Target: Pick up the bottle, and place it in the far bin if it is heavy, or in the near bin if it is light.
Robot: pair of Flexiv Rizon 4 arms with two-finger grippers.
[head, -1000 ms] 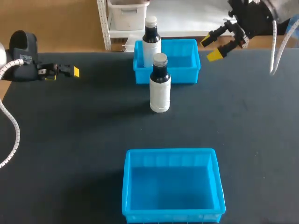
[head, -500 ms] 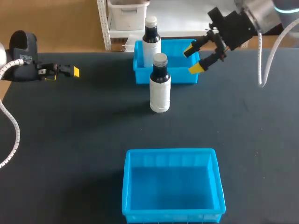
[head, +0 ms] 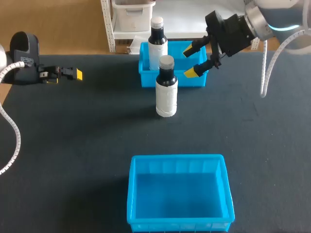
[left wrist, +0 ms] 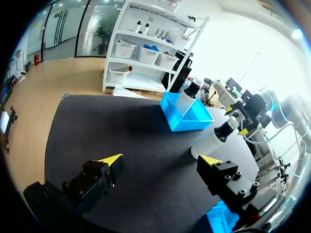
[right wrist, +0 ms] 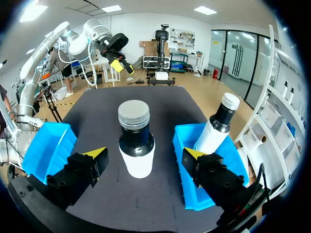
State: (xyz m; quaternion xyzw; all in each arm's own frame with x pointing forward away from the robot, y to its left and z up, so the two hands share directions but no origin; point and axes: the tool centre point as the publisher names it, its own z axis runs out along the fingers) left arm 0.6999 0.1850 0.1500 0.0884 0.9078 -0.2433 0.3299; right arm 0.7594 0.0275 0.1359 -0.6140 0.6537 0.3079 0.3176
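A white bottle point(head: 166, 90) with a dark neck and grey cap stands on the black table, just in front of the far blue bin point(head: 150, 79). My right gripper point(head: 190, 60) is open over the far bin's right part, a short way right of the bottle. In the right wrist view the bottle point(right wrist: 137, 141) stands just ahead of the open right gripper point(right wrist: 144, 155), in line with the gap, untouched. My left gripper point(head: 73, 74) is at the table's far left, and its own view shows this gripper point(left wrist: 160, 162) open and empty, with the bottle point(left wrist: 214, 138) far ahead.
A second, white-capped bottle point(head: 157, 41) stands in the far bin's left corner. The near blue bin point(head: 177, 158) sits at the table's front edge with nothing in it. In the right wrist view the second bottle point(right wrist: 216, 128) is beside my right gripper.
My right arm has come in from the far right, leftward and lower, bringing its open gripper over the far bin near the standing bottle. The left arm and both bottles have not moved.
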